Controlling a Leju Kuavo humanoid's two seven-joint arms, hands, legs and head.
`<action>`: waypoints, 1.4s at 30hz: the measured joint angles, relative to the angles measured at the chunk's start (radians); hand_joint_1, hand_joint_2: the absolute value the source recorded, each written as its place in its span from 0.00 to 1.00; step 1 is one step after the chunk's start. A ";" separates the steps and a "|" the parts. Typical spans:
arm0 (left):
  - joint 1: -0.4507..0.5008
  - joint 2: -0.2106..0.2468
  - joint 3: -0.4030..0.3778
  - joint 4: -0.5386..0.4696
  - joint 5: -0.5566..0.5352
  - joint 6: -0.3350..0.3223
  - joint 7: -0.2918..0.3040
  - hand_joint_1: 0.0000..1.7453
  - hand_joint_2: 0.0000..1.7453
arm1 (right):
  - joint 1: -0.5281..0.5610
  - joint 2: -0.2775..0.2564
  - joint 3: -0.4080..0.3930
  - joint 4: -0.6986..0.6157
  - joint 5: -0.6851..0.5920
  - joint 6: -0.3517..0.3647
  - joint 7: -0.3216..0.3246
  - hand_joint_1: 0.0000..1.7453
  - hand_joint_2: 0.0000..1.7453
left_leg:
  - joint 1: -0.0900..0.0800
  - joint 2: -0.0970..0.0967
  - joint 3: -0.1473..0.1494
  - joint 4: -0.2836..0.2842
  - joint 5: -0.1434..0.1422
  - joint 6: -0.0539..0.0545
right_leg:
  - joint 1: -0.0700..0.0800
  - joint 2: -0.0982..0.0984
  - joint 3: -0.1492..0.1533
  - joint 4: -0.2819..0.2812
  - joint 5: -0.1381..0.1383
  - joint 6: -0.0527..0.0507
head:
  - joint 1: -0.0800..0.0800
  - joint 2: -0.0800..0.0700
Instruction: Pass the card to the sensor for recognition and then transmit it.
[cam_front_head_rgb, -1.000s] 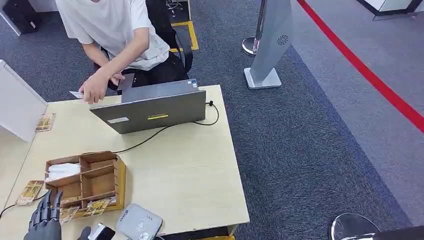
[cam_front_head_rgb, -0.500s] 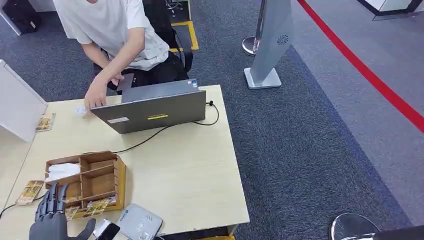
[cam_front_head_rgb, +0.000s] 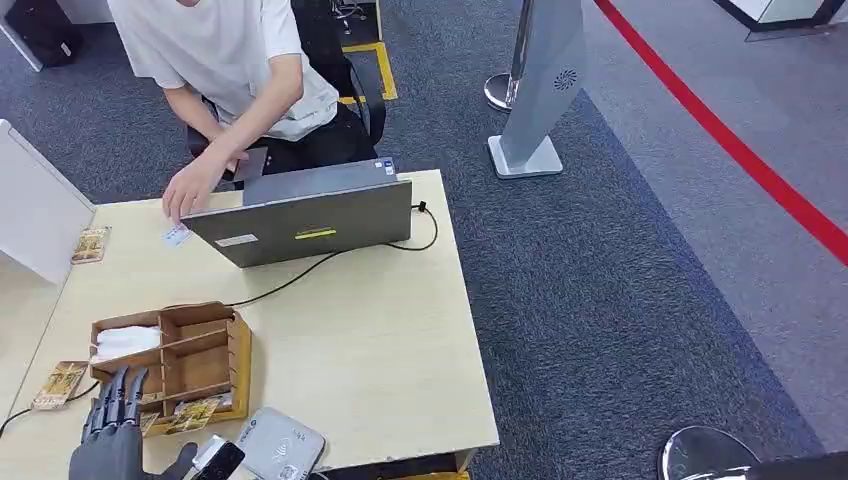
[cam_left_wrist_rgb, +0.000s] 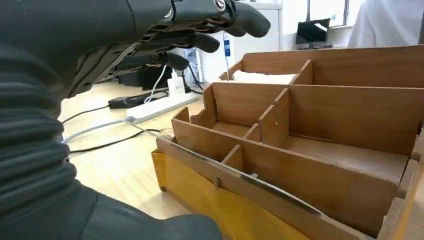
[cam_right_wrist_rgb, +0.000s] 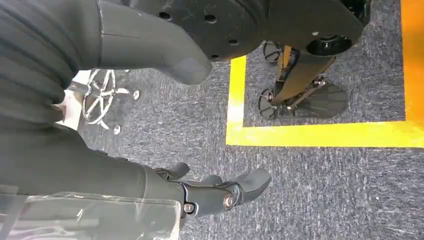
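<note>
The card (cam_front_head_rgb: 196, 411) is a golden-brown one with a dark printed pattern. It lies in the front row of the wooden box (cam_front_head_rgb: 236, 345), at the near left part of the table (cam_front_head_rgb: 370, 340), together with more cards of the same look. The grey sensor (cam_front_head_rgb: 281, 444) sits just beside the box, at the near edge of the table.

Compared with one second ago, the left hand (cam_front_head_rgb: 110, 440) has moved forward and a little to the right. Its fingers (cam_left_wrist_rgb: 200, 42) now reach over the near edge of the box. They are stretched out and spread apart, and they hold nothing. The card itself did not move. On the far side, the person (cam_front_head_rgb: 230, 60) has moved the hand a little farther over the table, and a small pale card (cam_front_head_rgb: 177, 236) now lies on the table beside the laptop (cam_front_head_rgb: 305, 215).

The card lies nearly flat. Its long side runs about along the near table edge, and its right end is turned slightly away from the robot.

The right hand (cam_right_wrist_rgb: 220, 192) hangs above the grey carpet, its fingers loosely extended and holding nothing.
</note>
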 joint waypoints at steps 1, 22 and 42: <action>0.000 0.000 0.000 0.000 0.004 -0.005 0.005 0.00 1.00 | 0.000 -0.002 0.006 0.000 -0.001 -0.002 0.000 0.00 1.00 | 0.000 0.000 0.000 0.000 0.000 0.000 | 0.000 0.000 0.000 0.000 0.000 0.000 | 0.000 0.000; 0.000 0.001 0.000 0.000 0.045 0.042 -0.045 1.00 1.00 | -0.006 -0.026 0.074 0.000 -0.051 -0.019 -0.001 0.00 1.00 | 0.000 0.000 0.000 0.000 0.000 0.000 | 0.000 0.000 0.000 0.000 0.000 0.000 | 0.000 0.000; -0.002 0.026 0.005 -0.019 0.022 0.008 -0.026 1.00 1.00 | -0.012 -0.042 0.127 0.002 -0.090 -0.040 -0.008 0.00 1.00 | 0.000 0.000 0.000 0.000 0.000 0.000 | 0.000 0.000 0.000 0.000 0.000 0.000 | 0.000 0.000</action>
